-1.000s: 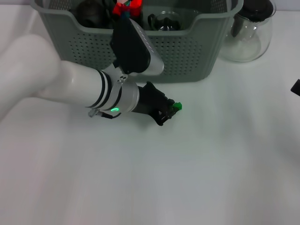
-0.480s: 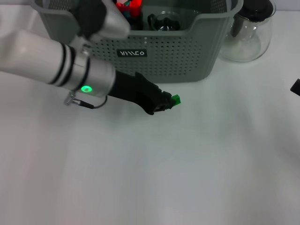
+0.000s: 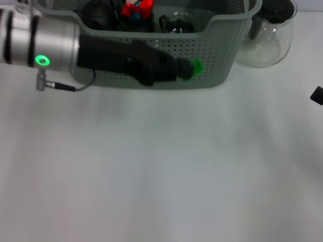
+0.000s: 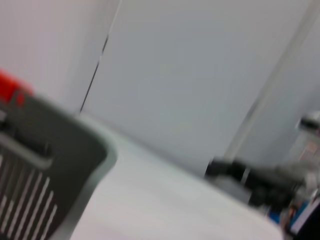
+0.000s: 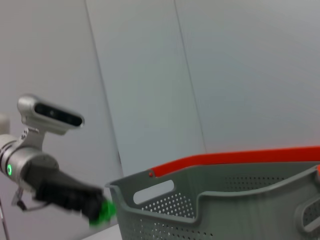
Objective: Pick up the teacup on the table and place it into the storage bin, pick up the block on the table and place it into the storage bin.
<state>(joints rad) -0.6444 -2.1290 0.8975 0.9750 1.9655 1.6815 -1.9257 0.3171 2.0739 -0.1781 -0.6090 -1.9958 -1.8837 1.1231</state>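
A: What does the head view give you, starting from the left?

B: The left arm reaches across in front of the storage bin (image 3: 222, 55), a green light on its silver wrist. Its black left pincer (image 3: 177, 70) is clamped on a small green block (image 3: 196, 66), held off the white tabletop (image 3: 161, 166) against the bin's perforated front wall, below the rim.

A: And inside the bin?

B: A dark rounded object (image 3: 98, 14) at the left, something red (image 3: 137, 8) with a bit of blue beside it, then a dark glassy teacup (image 3: 177, 22) with a handle near the middle. Right of the bin stands a clear glass pitcher (image 3: 270, 33) with a black lid. At the far right edge only a black sliver of the right pincer (image 3: 317, 95) shows; I cannot tell how its fingers stand.

A: Do the wrist views add anything?

B: The right wrist view sees it side-on: the left pincer (image 5: 95, 206) carrying the block (image 5: 104, 211) just outside the bin's front wall, lower than the rim, and the bin's cut-out handle (image 5: 154, 191), which the head view misses. The left wrist view shows a blurred grey corner of the bin (image 4: 70, 165) and a pale wall.
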